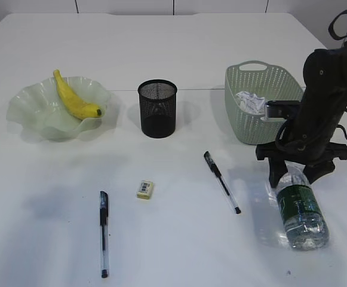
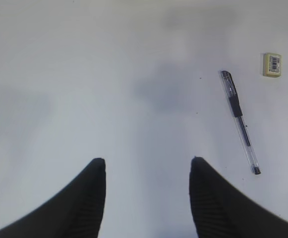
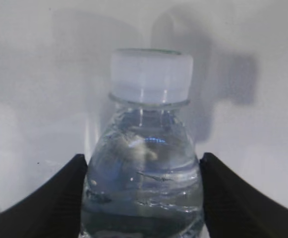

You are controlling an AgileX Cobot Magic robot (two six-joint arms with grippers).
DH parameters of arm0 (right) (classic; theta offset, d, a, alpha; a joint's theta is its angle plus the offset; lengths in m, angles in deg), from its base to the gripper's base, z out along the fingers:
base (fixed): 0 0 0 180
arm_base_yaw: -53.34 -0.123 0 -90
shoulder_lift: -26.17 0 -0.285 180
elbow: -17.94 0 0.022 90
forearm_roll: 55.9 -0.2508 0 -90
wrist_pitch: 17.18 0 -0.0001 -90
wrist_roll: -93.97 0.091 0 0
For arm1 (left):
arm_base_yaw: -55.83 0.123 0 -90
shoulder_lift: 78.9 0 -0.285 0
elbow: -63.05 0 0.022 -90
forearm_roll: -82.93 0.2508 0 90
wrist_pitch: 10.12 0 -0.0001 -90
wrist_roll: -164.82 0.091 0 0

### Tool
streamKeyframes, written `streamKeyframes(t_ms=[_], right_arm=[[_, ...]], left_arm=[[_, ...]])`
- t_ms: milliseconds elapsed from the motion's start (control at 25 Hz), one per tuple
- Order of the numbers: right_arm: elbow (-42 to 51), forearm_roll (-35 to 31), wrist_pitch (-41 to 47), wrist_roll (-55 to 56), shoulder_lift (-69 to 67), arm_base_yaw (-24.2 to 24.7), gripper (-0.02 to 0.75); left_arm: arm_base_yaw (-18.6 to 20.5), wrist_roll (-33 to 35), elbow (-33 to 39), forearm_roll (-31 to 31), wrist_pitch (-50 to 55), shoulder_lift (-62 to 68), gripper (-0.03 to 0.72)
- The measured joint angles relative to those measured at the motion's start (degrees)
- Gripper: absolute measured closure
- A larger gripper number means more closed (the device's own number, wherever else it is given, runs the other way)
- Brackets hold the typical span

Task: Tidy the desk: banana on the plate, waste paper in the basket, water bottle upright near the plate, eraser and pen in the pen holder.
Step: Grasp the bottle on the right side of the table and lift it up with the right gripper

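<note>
Right tool [image 1: 294, 174] astride lying water bottle [image 1: 301, 209], fingers against its shoulders; left tool [image 2: 147, 166] agape over bare table [image 2: 84, 74].

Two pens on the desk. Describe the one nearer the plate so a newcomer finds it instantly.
Start at the wavy green plate holding the banana, then drop toward the table's near edge. The left pen lies there almost straight, left of the small eraser; the other pen lies slanted beside the bottle.

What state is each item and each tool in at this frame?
banana: on the plate
waste paper: in the basket
water bottle: lying down, capped
pen holder: upright, nothing visible inside
eraser: on the table
left pen: on the table
right pen: on the table
left tool: open, empty
right tool: around the bottle's shoulder
</note>
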State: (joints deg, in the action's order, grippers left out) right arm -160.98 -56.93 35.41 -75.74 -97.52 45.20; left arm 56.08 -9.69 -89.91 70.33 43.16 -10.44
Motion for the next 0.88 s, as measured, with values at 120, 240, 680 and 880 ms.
streamKeyframes(t_ms=[120,240,680,880], right_arm=[[0.0,0.0,0.0,0.0,0.0,0.0,0.288],[0.0,0.0,0.1,0.1,0.0,0.0,0.318],[-0.2,-0.1,1.4,-0.6,0.2,0.0,0.321],[-0.1,-0.1,1.7,-2.3,2.6,0.0,0.321]], left_arm=[[0.0,0.0,0.0,0.0,0.0,0.0,0.308],[0.0,0.0,0.0,0.0,0.0,0.0,0.308],[0.0,0.0,0.0,0.0,0.0,0.0,0.308],[0.0,0.0,0.0,0.0,0.0,0.0,0.308]])
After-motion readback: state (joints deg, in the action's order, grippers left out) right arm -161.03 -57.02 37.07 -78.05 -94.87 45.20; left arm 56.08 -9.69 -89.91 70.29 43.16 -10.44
